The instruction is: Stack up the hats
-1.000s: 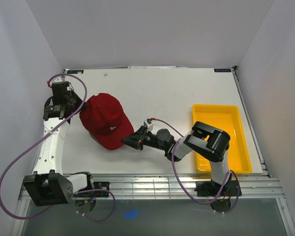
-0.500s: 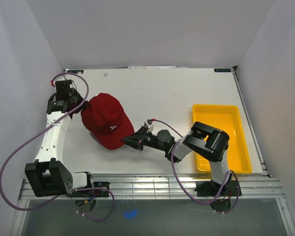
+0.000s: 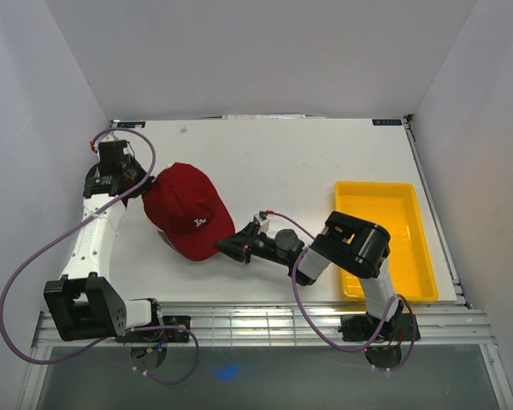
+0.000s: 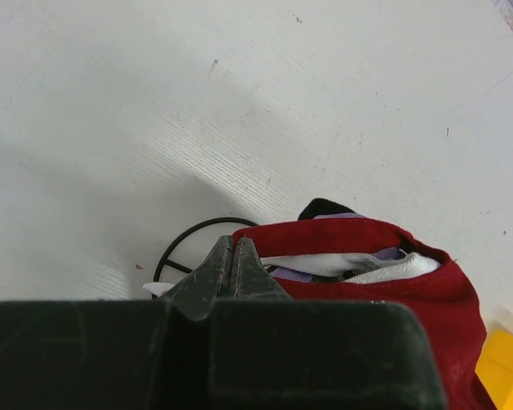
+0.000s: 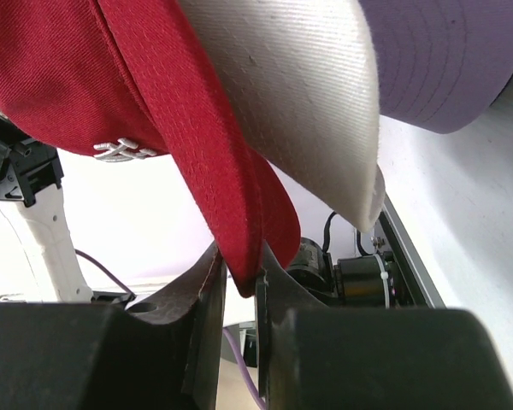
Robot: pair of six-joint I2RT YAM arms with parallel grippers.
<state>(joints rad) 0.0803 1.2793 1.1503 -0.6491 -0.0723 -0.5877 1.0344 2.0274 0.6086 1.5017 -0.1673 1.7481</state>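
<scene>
White walls (image 3: 265, 51) close the table (image 3: 325, 162) on three sides. The stack of hats sits on the left part of the table, and the dark red hat (image 3: 184, 205) covers it as the outer shell.

The right gripper (image 5: 239, 273) is clenched on the tip of the red brim. I think this is to stop the stack from sliding while the top hat settles. In the right wrist view, the white hat (image 5: 299, 102) and the lavender hat (image 5: 445, 60) show their brims nested just under the red one, but not fully aligned.

The left gripper (image 4: 232, 248) is pressed fully together at the rear edge of the red hat. I see the red fabric run in between its fingers, so it probably holds and does not push.

Open table surface shows beyond the hats toward the far wall, but the left wall is near the left arm. The yellow tray (image 3: 380, 192) lies well apart on the right, beside the elbow of the right arm, so there is less room on that side.
</scene>
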